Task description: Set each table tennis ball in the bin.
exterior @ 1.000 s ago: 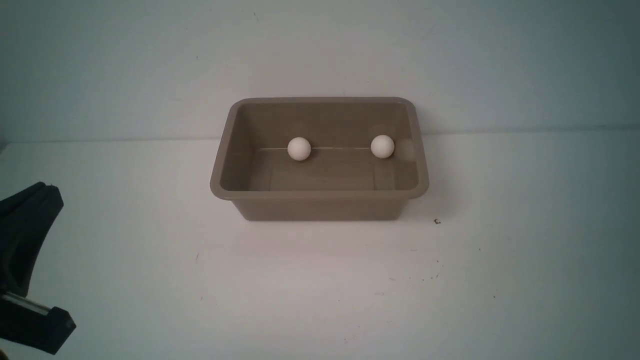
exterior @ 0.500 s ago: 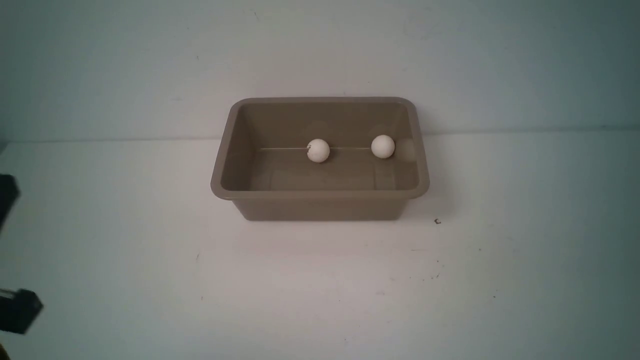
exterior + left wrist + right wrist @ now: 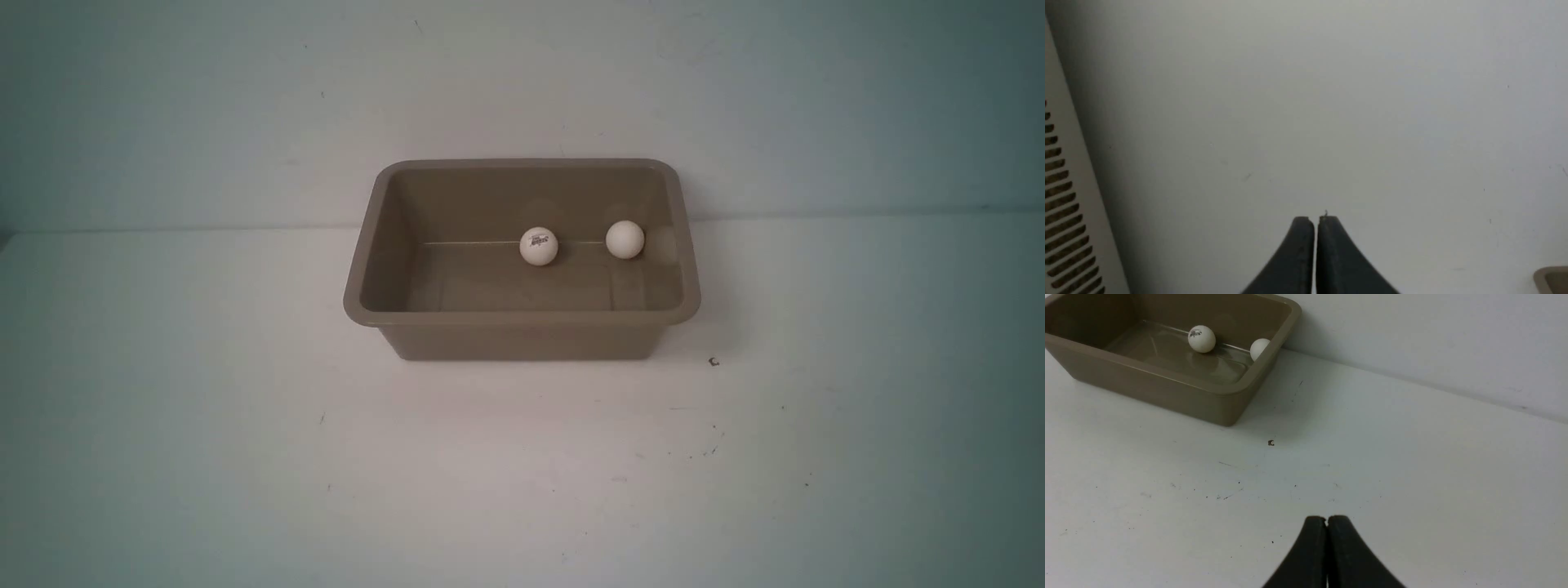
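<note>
At left, the left tool (image 3: 1315, 220), seen only in its wrist view, has its jaws pressed together and holds nothing; it hangs over bare counter (image 3: 1331, 122) beside a slotted panel (image 3: 1061, 196). At centre, the bin (image 3: 522, 335) stands on the counter near the back wall (image 3: 522, 82). Both balls lie on its floor at the far side: the marked ball (image 3: 539, 246) about midway, the plain ball (image 3: 625, 239) to its right, apart from it and near the right side. A dark speck (image 3: 713, 361) lies just right of the bin. At right, the right tool (image 3: 1327, 520) is likewise closed and empty, well apart from the bin.
</note>
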### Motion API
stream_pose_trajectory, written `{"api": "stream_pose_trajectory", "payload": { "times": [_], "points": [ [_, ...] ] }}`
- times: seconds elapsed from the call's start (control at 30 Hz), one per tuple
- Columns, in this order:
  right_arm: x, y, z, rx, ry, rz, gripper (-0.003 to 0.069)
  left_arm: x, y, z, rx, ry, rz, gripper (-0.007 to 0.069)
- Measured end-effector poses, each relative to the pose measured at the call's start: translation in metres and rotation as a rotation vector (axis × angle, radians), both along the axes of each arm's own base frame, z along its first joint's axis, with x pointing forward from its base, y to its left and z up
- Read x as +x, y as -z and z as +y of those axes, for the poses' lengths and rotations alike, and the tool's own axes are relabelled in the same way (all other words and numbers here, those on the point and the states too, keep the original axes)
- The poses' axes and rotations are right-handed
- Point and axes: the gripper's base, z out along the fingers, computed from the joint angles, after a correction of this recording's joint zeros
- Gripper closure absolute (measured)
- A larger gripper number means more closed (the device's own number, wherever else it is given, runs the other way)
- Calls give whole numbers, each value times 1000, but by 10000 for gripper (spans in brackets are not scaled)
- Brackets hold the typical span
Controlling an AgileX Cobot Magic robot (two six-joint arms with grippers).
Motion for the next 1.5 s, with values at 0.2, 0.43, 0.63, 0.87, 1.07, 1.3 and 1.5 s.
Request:
{"api": "stream_pose_trajectory", "payload": {
  "times": [0.2,0.43,0.63,0.87,1.07,1.3,1.5],
  "points": [
    [0,0,0,0,0,0,676,-4,-3,-2,60,1,-16,629],
    [0,0,0,0,0,0,676,-1,-1,-11,54,117,-51,629],
    [0,0,0,0,0,1,676,11,40,-22,-15,257,124,629],
    [0,0,0,0,0,1,676,16,116,-18,-167,215,420,629],
    [0,0,0,0,0,1,676,17,133,-17,-170,198,405,629],
    [0,0,0,0,0,1,676,16,134,-17,-123,196,419,629],
    [0,0,0,0,0,1,676,6,140,-19,-106,208,453,629]
  ]
}}
